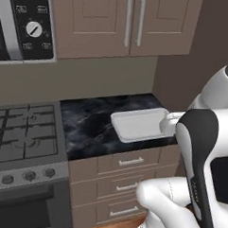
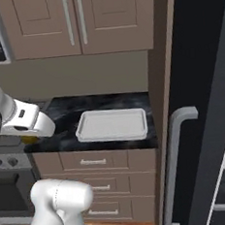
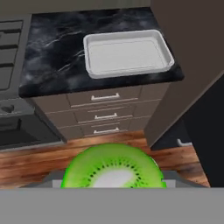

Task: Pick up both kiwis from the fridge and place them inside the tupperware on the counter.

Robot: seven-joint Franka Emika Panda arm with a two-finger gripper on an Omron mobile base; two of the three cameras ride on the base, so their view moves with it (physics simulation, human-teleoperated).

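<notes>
The tupperware (image 3: 127, 53) sits empty at the tabletop's (image 3: 52, 61) right end beside the fridge (image 2: 203, 76), ready for fruit. The claw, apparently clamped on a green kiwi (image 3: 113, 168), carries it above the floor toward the tabletop.

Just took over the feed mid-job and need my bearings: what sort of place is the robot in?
A home kitchen: a gas stove beside a black marble-look counter over drawers, tan wall cupboards above, and a tall black fridge.
</notes>
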